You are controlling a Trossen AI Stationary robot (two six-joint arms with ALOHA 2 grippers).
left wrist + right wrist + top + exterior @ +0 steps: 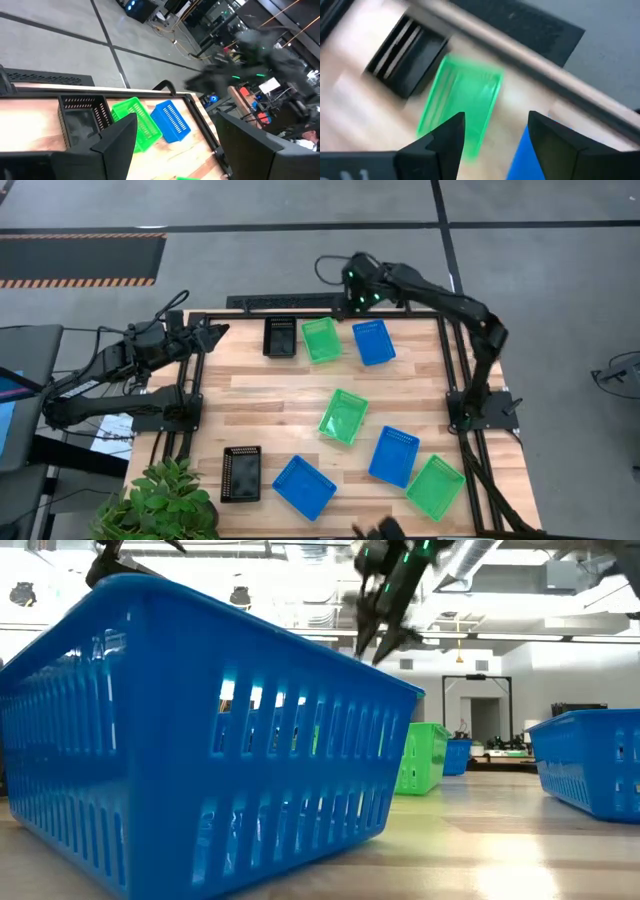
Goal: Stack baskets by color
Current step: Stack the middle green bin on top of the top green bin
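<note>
Three baskets, black (pixel 280 337), green (pixel 321 340) and blue (pixel 373 342), line the wooden table's (pixel 260 395) far edge; five more spread across the middle and near side, with bare planks between. Right gripper (pixel 352 302) hangs above the far row, fingers apart, holding nothing. Left gripper (pixel 212 332) waits wide at the left edge, empty. Baskets are slotted plastic

A workshop floor around a wooden table

The table (pixel 280 395) is pale butcher-block wood set in a black metal frame, standing on a grey concrete floor (pixel 560 270) crossed by dark seams. A strip of orange-and-black hazard tape (pixel 80 280) runs along the floor beyond it, and a leafy green plant (pixel 160 500) sits at one corner. Across the room, a bright white ceiling (pixel 540 600) carries ducts and lights, with a dark doorway (pixel 483 710) in the far wall.
</note>
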